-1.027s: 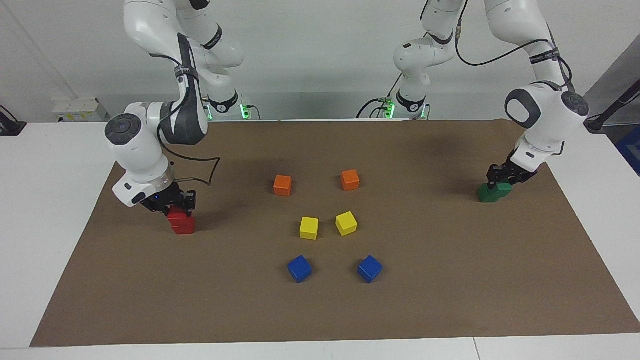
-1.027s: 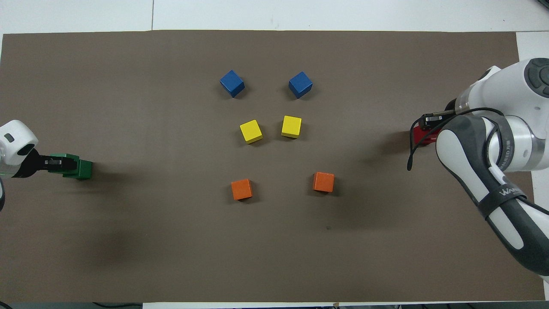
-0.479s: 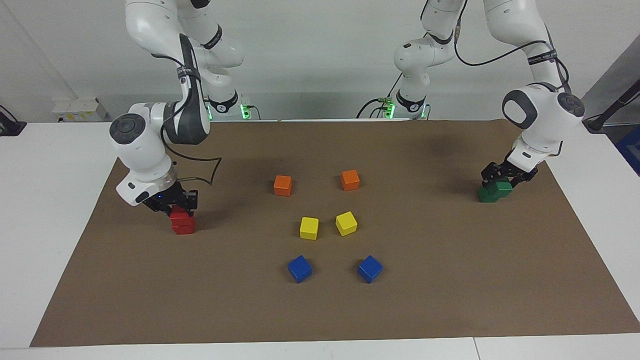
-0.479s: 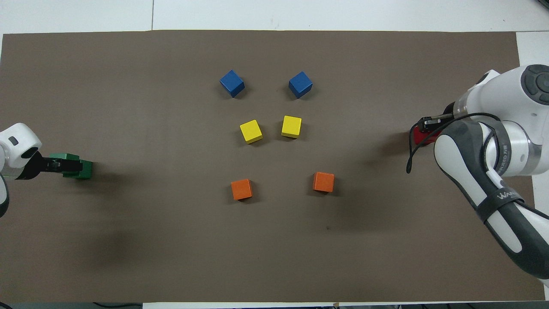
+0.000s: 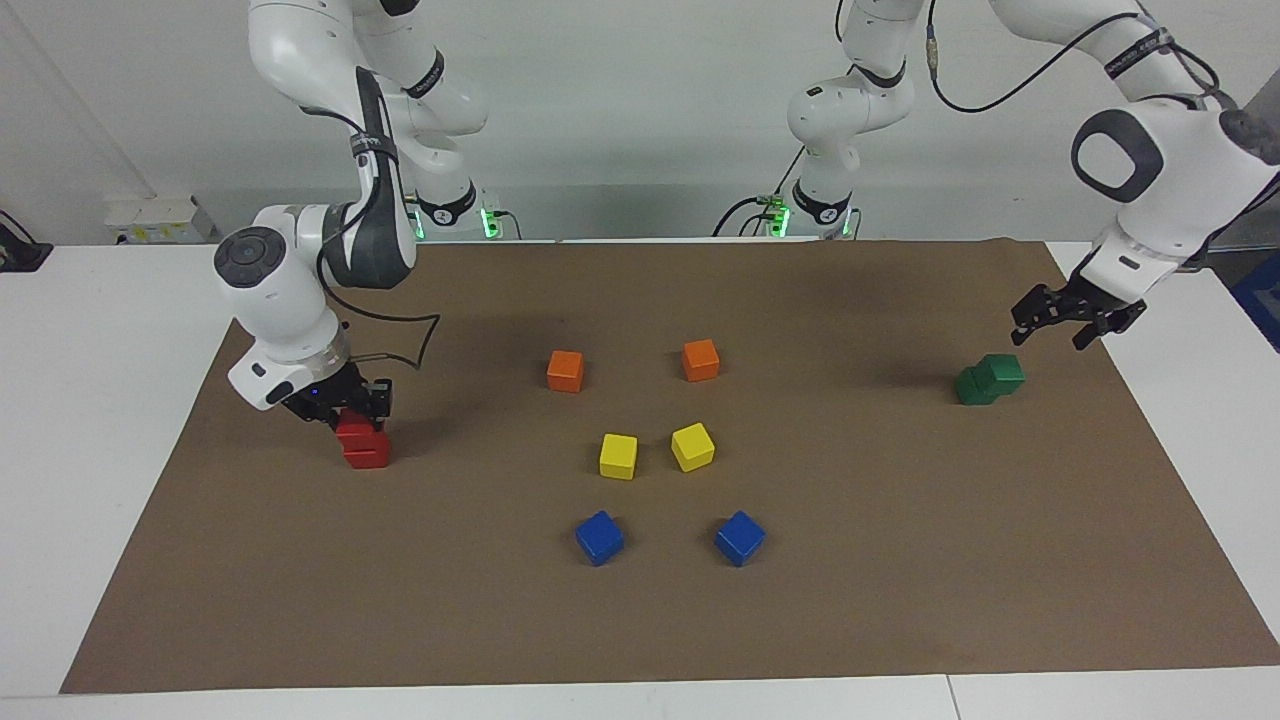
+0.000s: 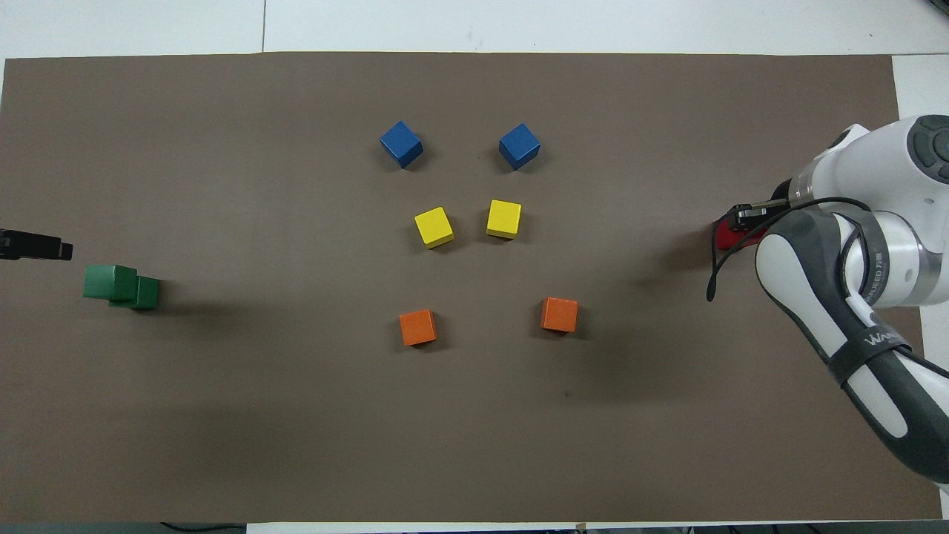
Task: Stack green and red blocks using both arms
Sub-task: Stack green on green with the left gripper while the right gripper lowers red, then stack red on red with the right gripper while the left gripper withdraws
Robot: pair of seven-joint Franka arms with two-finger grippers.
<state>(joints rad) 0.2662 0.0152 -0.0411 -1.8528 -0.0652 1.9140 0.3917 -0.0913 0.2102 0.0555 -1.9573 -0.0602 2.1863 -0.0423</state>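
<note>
Two dark green blocks stand stacked toward the left arm's end of the mat. The upper green block (image 5: 1001,371) (image 6: 110,282) sits offset on the lower green block (image 5: 968,388) (image 6: 146,294). My left gripper (image 5: 1064,320) is open and empty, raised in the air beside that stack; only its tip (image 6: 37,246) shows in the overhead view. Two red blocks stand stacked toward the right arm's end, the upper red block (image 5: 353,431) on the lower red block (image 5: 367,455) (image 6: 729,236). My right gripper (image 5: 350,408) (image 6: 744,219) is low, right at the upper red block.
Two orange cubes (image 5: 565,370) (image 5: 700,359), two yellow cubes (image 5: 618,455) (image 5: 692,446) and two blue cubes (image 5: 599,537) (image 5: 739,537) lie in pairs at the middle of the brown mat (image 5: 900,560). White table (image 5: 90,400) surrounds the mat.
My left gripper has let go of the upper green block and risen away toward the left arm's end of the table. The right gripper has stayed at the red stack.
</note>
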